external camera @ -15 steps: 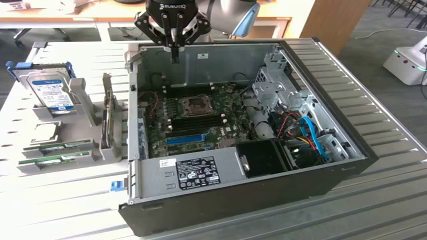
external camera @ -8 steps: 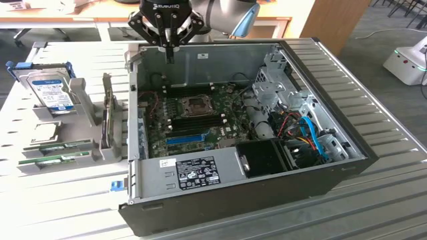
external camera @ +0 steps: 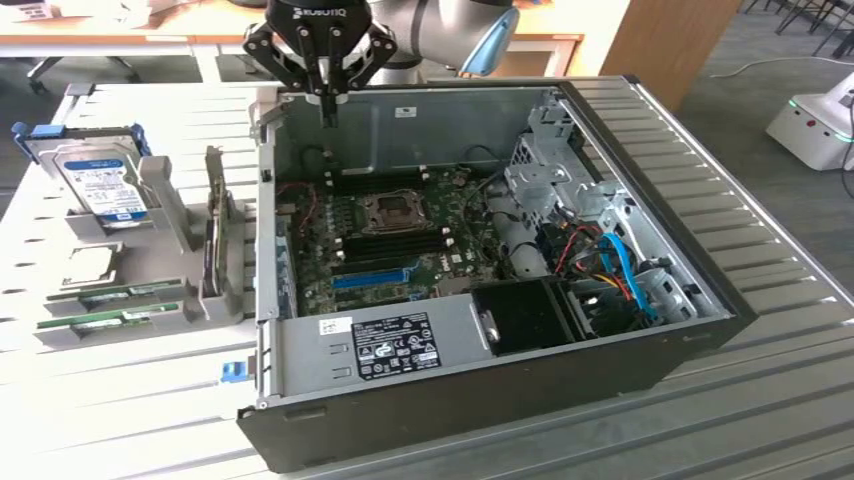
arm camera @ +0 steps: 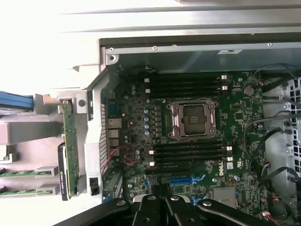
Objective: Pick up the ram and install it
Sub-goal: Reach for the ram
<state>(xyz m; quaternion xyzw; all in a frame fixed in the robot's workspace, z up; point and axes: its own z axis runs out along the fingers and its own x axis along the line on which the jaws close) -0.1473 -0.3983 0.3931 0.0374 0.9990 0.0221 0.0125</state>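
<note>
The gripper point(external camera: 327, 117) hangs above the rear wall of the open computer case point(external camera: 574, 385), on the exterior view's left side of it; its two fingers are pressed fully together and nothing is between them; in the wrist view the closed gripper point(arm camera: 158, 194) points down at the motherboard point(arm camera: 235, 110)

The first ram stick point(external camera: 130, 293) and the second ram stick point(external camera: 96, 320) stand on their long edges, side by side, in a grey holder point(external camera: 187, 310) on the slatted table point(external camera: 747, 210), outside the case on the exterior view's left; both are well apart from the gripper; the wrist view catches them as the first ram stick point(arm camera: 19, 173) and the second ram stick point(arm camera: 19, 191)

A hard drive point(external camera: 100, 185) with a blue label stands in the same holder, beyond the sticks

Inside the case, the CPU socket point(external camera: 396, 210) sits between two banks of black memory slots point(external camera: 380, 186); a blue slot point(external camera: 371, 277) lies nearer the front
</note>
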